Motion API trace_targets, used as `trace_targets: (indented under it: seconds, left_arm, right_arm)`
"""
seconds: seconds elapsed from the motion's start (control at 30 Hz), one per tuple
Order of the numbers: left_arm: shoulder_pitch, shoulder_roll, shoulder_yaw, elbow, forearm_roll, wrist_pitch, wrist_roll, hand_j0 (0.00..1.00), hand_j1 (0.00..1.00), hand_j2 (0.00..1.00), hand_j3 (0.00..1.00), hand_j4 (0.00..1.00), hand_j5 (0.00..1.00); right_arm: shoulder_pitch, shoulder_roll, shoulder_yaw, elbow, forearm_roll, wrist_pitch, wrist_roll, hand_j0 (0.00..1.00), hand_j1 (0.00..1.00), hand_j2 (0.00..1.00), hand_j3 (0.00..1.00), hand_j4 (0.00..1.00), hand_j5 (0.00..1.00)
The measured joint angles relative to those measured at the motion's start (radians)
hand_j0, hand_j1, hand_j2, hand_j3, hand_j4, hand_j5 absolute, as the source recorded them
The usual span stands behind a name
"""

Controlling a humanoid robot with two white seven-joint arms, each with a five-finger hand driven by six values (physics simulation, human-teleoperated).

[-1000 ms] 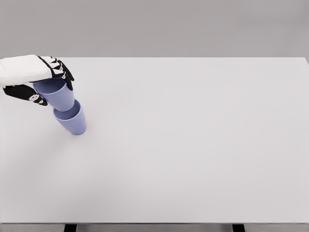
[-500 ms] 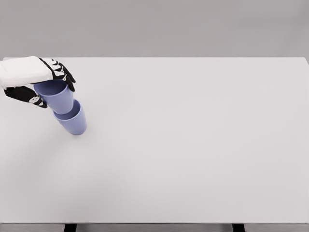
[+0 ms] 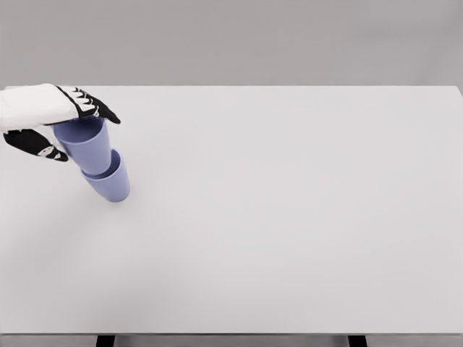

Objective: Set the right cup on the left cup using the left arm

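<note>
smooth matt plastic-looking blue cups (image 3: 94, 155) on a matt white table (image 3: 289, 217).

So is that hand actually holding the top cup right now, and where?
Apparently not. The left hand sits around the upper cup's rim, but its fingers are spread off it. That cup rests nested in the lower cup.
</note>
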Motion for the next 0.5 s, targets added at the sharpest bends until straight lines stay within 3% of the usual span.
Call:
trace_targets:
  seconds: [0.37, 0.5]
  left_arm:
    - [-0.009, 0.003, 0.014, -0.013, 0.004, -0.008, 0.001, 1.0, 1.0, 1.0, 1.0, 1.0, 1.0]
    - [-0.012, 0.013, 0.051, -0.025, 0.034, -0.125, 0.004, 1.0, 1.0, 1.0, 1.0, 1.0, 1.0]
  right_arm:
    - [0.0, 0.0, 0.0, 0.0, 0.0, -0.001, 0.0, 1.0, 1.0, 1.0, 1.0, 1.0, 1.0]
    - [0.0, 0.0, 0.0, 0.0, 0.0, 0.0, 0.0, 1.0, 1.0, 1.0, 1.0, 1.0, 1.0]
